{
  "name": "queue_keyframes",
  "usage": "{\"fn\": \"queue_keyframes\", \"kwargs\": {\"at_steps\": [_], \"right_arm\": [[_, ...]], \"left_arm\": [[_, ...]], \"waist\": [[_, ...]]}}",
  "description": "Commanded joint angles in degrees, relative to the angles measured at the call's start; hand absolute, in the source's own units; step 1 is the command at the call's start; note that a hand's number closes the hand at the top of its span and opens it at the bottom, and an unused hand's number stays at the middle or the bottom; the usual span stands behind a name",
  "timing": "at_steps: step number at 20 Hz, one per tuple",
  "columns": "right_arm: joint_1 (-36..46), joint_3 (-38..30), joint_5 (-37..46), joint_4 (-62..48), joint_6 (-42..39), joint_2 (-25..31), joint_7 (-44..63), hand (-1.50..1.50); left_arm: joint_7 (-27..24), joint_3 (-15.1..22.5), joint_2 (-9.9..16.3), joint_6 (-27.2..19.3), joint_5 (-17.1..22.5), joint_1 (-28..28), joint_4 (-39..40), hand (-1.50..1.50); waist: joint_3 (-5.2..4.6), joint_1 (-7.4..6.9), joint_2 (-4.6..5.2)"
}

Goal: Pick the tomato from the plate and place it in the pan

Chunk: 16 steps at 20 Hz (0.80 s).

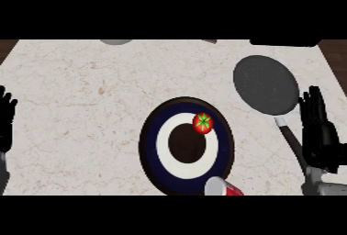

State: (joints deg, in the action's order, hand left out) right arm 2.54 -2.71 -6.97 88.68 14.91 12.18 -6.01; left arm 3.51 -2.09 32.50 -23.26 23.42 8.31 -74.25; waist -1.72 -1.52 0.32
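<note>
Right hand: my right hand [318, 133] stands open at the right edge, fingers straight and up, holding nothing.
Left hand: my left hand [7, 121] rests at the left edge, fingers apart, nothing in it.
Tomato: the tomato [203, 123] sits to the left of my right hand, on the plate [152, 151], on its white ring toward the upper right, green stem facing up. Nothing touches it.
Pan: the pan [265, 85] lies ahead of my right hand and a little to its left; its handle [291, 140] runs back toward me, just beside that hand.
Can: a red and white can [224, 187] lies on its side at the near rim of the plate, left of my right wrist.
Stage: I judge the pick as not yet begun; both hands are apart from the tomato.
Risk, handle: reaching left for the tomato, my right hand must cross the handle; brushing it could turn the pan on the tabletop.
Risk, tomato: it is round and smooth, so fingers closing off-centre could roll it across the plate.
Risk, can: a low forearm could knock the can away.
Risk, carry: the pan is shallow, so a tomato let go from too high may roll out.
</note>
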Motion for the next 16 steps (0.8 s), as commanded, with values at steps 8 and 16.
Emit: {"fn": "queue_keyframes", "kwargs": {"at_steps": [8, 16], "right_arm": [[23.62, 14.59, -1.35, -4.75, -28.46, 8.56, 1.11, 1.50], [26.99, 8.27, 5.95, -18.37, -40.93, 22.54, -22.00, -1.50]], "left_arm": [[0.29, 12.10, -7.83, 9.25, 0.45, 7.00, -7.34, 0.00], [2.93, 11.15, -7.08, 8.57, 0.35, 3.89, -10.59, 0.00]], "waist": [[1.71, -2.09, 0.62], [1.79, -0.19, 0.10]]}}
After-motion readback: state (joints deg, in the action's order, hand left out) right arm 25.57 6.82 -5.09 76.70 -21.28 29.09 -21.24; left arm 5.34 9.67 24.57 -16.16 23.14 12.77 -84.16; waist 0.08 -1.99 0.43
